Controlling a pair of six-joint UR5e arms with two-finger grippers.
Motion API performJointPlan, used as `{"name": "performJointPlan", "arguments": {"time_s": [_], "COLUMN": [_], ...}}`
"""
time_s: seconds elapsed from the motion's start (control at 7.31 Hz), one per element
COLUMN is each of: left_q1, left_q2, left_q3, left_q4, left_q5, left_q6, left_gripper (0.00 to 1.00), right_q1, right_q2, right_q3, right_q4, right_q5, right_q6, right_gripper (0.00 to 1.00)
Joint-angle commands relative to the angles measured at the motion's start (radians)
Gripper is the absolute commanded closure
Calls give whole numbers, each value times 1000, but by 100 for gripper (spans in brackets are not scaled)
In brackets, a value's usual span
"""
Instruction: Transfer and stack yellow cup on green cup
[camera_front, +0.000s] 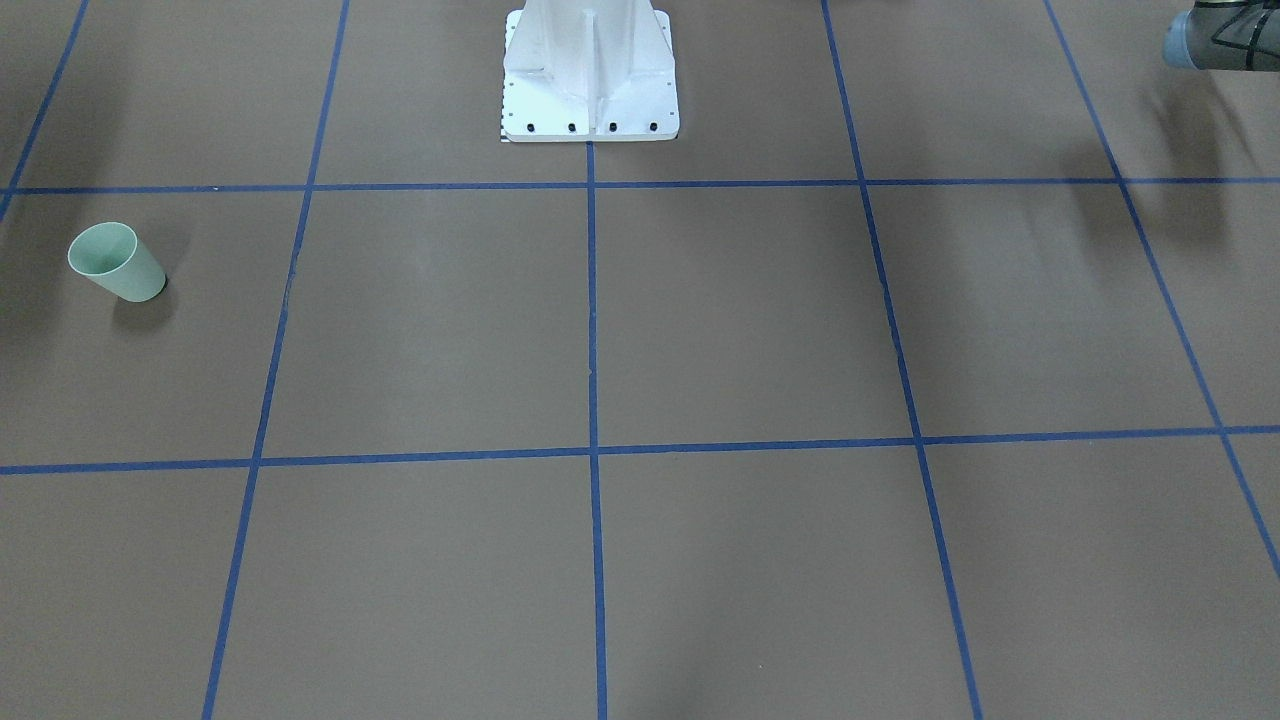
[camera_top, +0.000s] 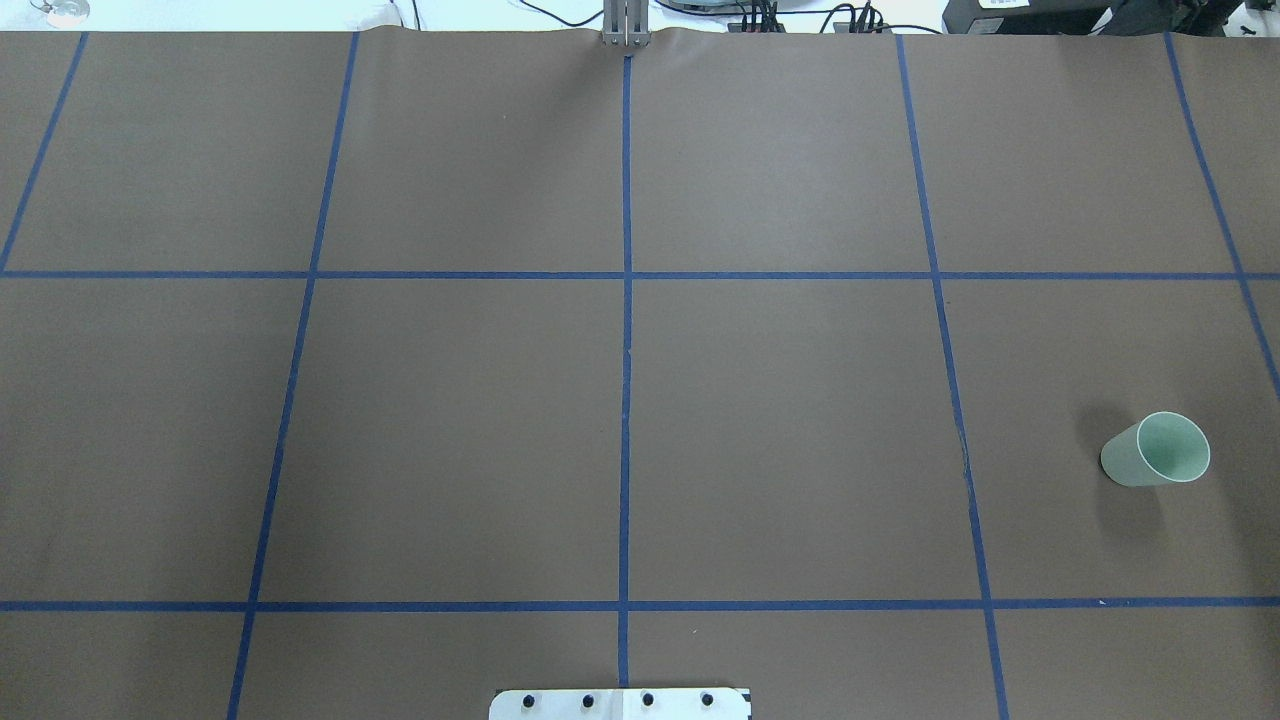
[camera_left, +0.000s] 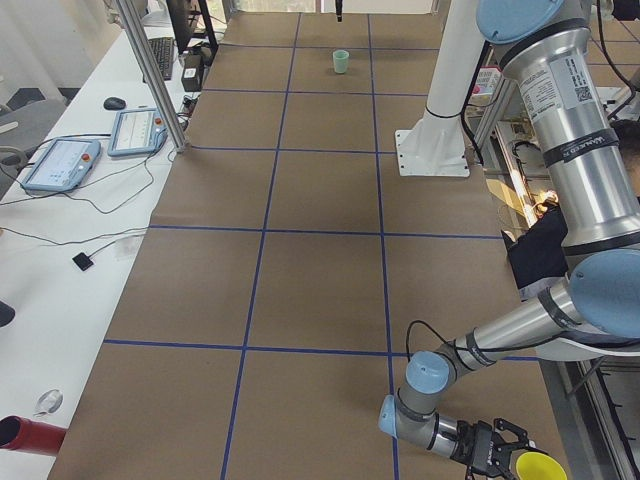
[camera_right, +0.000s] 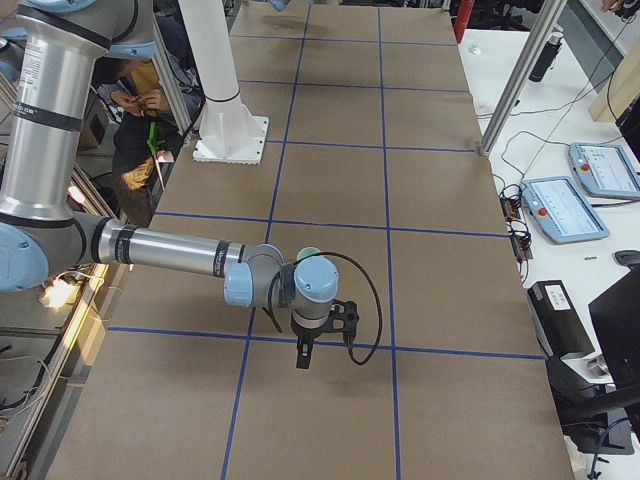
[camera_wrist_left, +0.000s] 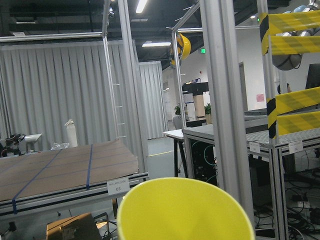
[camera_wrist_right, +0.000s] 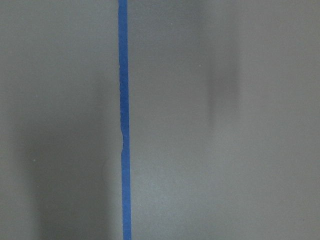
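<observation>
The green cup (camera_front: 115, 262) stands on the brown table, on my right side in the overhead view (camera_top: 1155, 450). It shows far off in the exterior left view (camera_left: 341, 61) and peeks out behind my right wrist in the exterior right view (camera_right: 308, 253). The yellow cup (camera_left: 540, 468) is at the table's near corner, right at my left gripper (camera_left: 505, 452), which lies low and level. The cup fills the bottom of the left wrist view (camera_wrist_left: 185, 212); no fingers show there. It is gripped. My right gripper (camera_right: 303, 358) points down near the green cup; it is open.
The white robot base (camera_front: 590, 75) stands at the table's middle edge (camera_top: 620, 704). Blue tape lines (camera_wrist_right: 123, 120) grid the table. An aluminium post (camera_left: 150, 75) and two teach pendants (camera_left: 135, 130) stand along the operators' side.
</observation>
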Motion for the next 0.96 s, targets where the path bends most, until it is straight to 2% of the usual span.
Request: {"name": "performJointPlan", "arguments": {"time_s": [0.0,0.41,0.82], "left_q1": [-9,-15,-93], "left_q2": [16,31,36], "left_q3": [-9,-3,-1], "left_q4": [-96,-343,-633], "left_q5": [207,516,807], "left_q6": [30,41,109], "left_gripper": [65,65,66], "right_q1": [0,1,1], "right_q2": [2,4,4], "right_q3": [-2,-2,-3], "right_q4": [0,18,71], "right_q5": [-1,4,1], "right_q6": [2,1,2], "right_gripper": [0,0,0]}}
